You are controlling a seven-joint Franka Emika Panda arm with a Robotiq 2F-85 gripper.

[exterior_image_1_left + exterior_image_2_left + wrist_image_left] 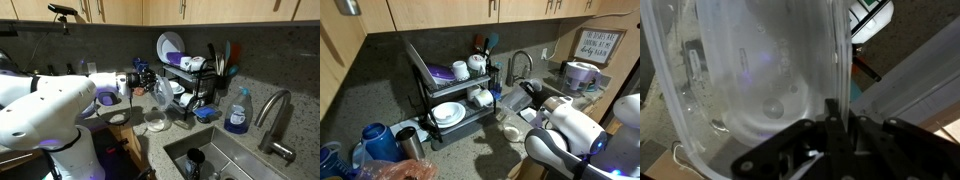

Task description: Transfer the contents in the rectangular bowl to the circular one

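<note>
Held: container (760,90), tipped over bowl (155,123) — nothing pouring.
Nearest, my gripper (837,125) is pinched tight on the container's rim, holding it up on edge. The bowl sits on the counter (175,140) beneath its low lip, with the dish rack (190,75) behind. I cannot make out the contents. I'd centre the lip over the bowl and tilt slowly — a quick turn may scatter things past the rim.

Wooden cabinets (120,10) up top, dark wall (270,55) beneath, speckled stone counter (158,150), steel sink (255,158) and curved tap (272,110), dimly lit.
</note>
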